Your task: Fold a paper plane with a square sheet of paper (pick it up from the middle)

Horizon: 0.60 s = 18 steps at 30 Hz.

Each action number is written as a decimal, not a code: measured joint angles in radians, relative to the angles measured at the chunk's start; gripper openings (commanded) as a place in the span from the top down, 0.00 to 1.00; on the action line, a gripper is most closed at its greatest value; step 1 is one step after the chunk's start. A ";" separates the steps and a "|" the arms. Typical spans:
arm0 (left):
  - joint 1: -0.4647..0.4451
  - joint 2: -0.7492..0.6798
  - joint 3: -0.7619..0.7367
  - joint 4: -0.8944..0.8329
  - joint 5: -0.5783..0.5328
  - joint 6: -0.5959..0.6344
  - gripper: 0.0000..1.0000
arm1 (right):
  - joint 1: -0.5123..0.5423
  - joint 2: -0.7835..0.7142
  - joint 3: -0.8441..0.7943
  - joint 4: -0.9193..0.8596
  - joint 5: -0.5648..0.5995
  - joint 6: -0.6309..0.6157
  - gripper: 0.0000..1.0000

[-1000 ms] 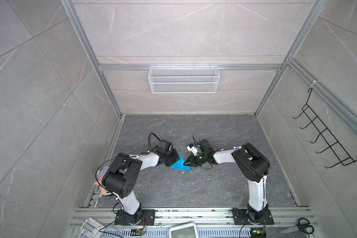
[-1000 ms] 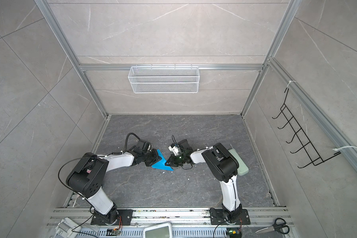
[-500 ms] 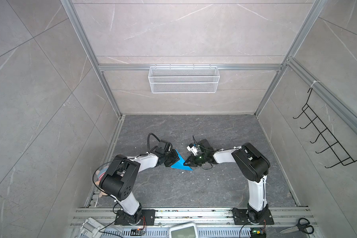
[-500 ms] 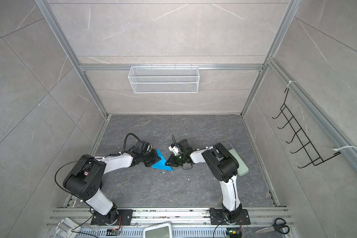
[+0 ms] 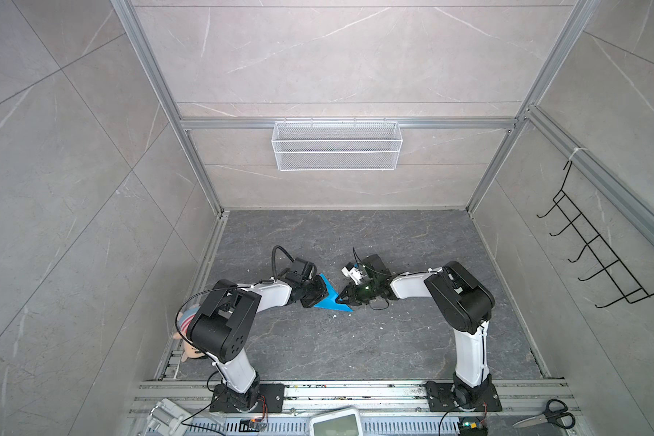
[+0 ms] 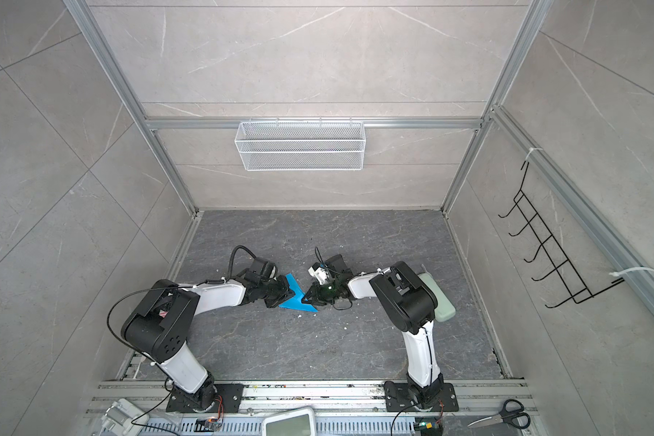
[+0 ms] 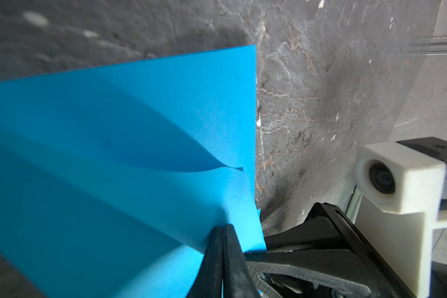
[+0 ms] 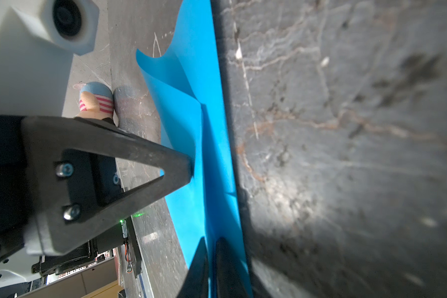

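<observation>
Pressing down on the folded blue sheet of paper (image 5: 330, 299) at its left side, my left fingers (image 7: 215, 258) are closed tight with nothing between them. It lies in the middle of the counter (image 5: 355, 351), one flap curling up. My right fingers (image 8: 200, 265) straddle its right side with a thin gap; whether they grip, I cannot tell.

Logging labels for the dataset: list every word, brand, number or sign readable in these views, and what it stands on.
None can be read.
The bright sky-blue folded paper is plain and unmarked.
The white flat device at the front rail: nothing legible.
A small mark on the black housing behind the white camera mount: too blurred to read.
</observation>
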 measured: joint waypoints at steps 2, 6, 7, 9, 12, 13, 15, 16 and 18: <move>0.000 0.003 0.001 0.000 0.000 0.001 0.93 | 0.000 0.001 0.000 0.000 0.000 0.000 0.90; 0.000 0.005 0.002 0.002 0.001 0.010 0.92 | 0.000 0.002 0.000 0.000 0.000 0.000 0.91; 0.000 0.006 0.002 0.002 0.001 0.012 0.92 | 0.000 0.002 0.000 -0.001 0.000 0.000 0.90; 0.000 0.011 0.004 0.002 0.002 0.016 0.92 | -0.001 0.002 0.000 0.000 -0.001 -0.003 0.87; 0.000 0.020 0.006 0.003 0.003 0.023 0.92 | -0.001 0.002 0.000 0.001 -0.008 -0.010 0.85; 0.000 0.021 0.007 0.002 0.003 0.026 0.92 | -0.001 0.002 0.002 0.000 -0.009 -0.011 0.84; 0.000 0.023 0.009 0.002 0.004 0.028 0.91 | -0.001 0.002 0.003 0.000 -0.011 -0.012 0.84; 0.000 0.024 0.011 0.003 0.005 0.030 0.91 | -0.001 0.002 0.004 0.000 -0.012 -0.012 0.84; 0.002 0.028 0.014 0.003 0.007 0.032 0.91 | -0.001 0.002 0.004 -0.001 -0.012 -0.012 0.84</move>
